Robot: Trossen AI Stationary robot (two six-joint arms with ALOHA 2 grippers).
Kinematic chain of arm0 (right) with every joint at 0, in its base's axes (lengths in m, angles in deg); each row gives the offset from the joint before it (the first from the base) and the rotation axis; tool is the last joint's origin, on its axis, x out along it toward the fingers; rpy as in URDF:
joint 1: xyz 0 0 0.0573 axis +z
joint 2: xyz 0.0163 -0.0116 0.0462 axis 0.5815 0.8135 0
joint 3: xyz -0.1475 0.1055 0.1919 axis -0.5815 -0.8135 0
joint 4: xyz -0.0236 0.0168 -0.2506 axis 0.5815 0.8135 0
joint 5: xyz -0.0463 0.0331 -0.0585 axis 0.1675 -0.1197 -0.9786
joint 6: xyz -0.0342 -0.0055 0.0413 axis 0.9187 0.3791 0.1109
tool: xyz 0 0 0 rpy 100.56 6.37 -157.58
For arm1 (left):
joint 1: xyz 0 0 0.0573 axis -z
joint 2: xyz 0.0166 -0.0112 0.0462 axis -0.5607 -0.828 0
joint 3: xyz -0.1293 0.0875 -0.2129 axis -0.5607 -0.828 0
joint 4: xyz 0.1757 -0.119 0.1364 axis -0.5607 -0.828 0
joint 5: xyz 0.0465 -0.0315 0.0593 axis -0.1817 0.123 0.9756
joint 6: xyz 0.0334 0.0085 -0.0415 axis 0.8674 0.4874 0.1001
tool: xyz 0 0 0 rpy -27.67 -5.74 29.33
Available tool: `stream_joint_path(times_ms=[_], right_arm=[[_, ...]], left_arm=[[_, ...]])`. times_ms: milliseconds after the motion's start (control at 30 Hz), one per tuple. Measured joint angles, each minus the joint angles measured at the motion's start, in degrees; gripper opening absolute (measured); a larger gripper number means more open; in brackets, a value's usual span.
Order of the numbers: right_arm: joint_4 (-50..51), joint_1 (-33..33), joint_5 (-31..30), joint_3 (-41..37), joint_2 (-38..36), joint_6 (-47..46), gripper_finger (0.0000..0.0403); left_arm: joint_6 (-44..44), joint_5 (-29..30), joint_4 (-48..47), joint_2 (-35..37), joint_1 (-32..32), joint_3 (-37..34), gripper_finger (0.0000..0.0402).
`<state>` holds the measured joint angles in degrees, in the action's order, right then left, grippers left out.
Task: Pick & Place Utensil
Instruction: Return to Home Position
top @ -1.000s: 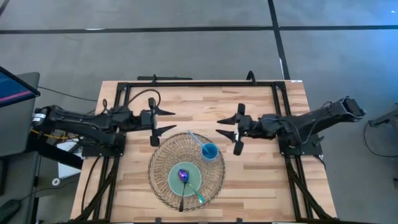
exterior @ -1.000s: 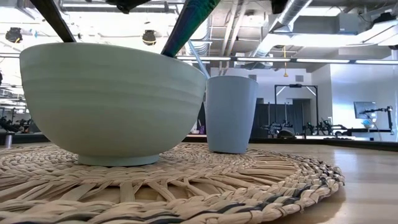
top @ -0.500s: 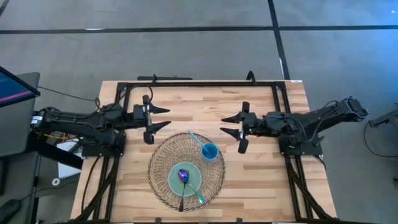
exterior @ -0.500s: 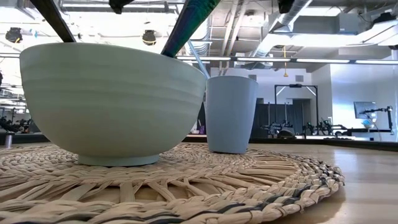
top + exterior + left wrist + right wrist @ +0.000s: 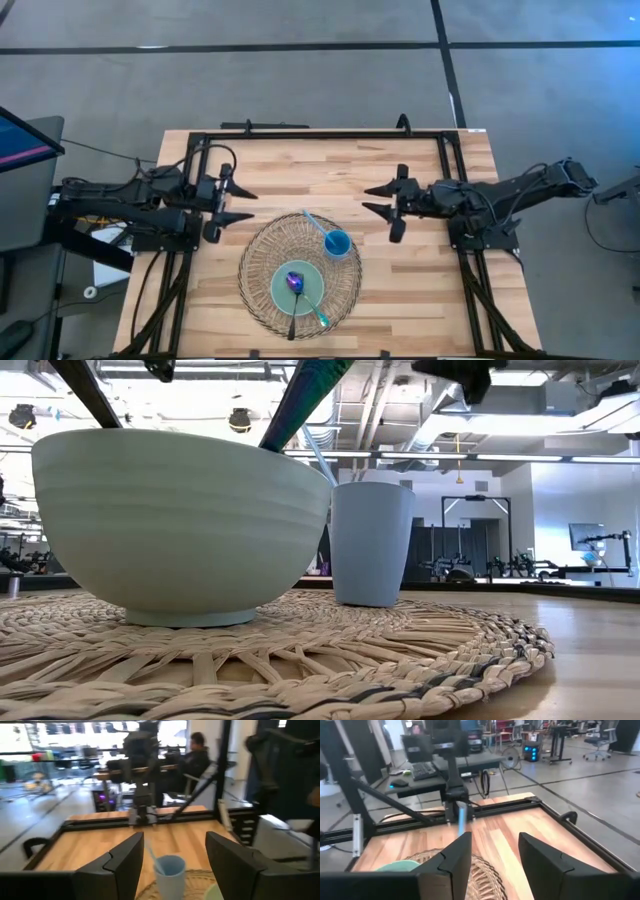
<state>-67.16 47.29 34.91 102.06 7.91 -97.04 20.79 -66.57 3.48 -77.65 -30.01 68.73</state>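
Left gripper (image 5: 250,203), right gripper (image 5: 367,199) spread; one cup (image 5: 337,243).

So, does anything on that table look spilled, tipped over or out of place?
Nothing stands out. The blue cup stands upright on the woven mat, straw inside, beside the green bowl.

- Pale green bowl (image 5: 280,296) sits upright on the round woven mat (image 5: 258,255), holding a blue spoon (image 5: 318,317) and a black fork (image 5: 291,326).
- Blue cup (image 5: 337,243) stands upright on the mat, far-right of the bowl, its straw (image 5: 314,224) leaning far-left.
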Motion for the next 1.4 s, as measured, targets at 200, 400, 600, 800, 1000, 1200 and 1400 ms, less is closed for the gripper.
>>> stream_joint_path(times_ms=[200,400,600,800,1000,1200,1400], right_arm=[[-5.81,-1.43,0.13,-6.74,-3.10,-0.22,0.0160],[-4.57,-0.03,0.15,-8.96,-9.78,0.63,0.0158],[-4.52,0.62,0.15,-13.55,-16.77,1.96,0.0157],[-4.37,0.63,0.13,-18.72,-21.22,0.96,0.0160],[-4.40,0.63,0.13,-21.73,-25.02,1.13,0.0157],[-4.35,0.63,0.13,-25.39,-29.74,2.32,0.0155],[-4.30,0.63,0.13,-29.86,-36.24,2.09,0.0157]], left_arm=[[-0.38,-2.35,-2.27,0.37,-0.02,0.00,0.0214],[-5.96,-2.39,-4.35,3.82,0.00,-0.05,0.0214],[-7.36,-2.40,1.07,9.98,0.00,-7.51,0.0214],[-8.27,-2.40,6.48,16.92,0.00,-13.69,0.0214],[-10.43,-2.38,6.83,22.13,0.00,-18.82,0.0214],[-11.17,-2.38,9.39,23.89,-0.02,-22.94,0.0214],[-11.17,-2.39,12.74,23.93,-0.02,-26.42,0.0214]])
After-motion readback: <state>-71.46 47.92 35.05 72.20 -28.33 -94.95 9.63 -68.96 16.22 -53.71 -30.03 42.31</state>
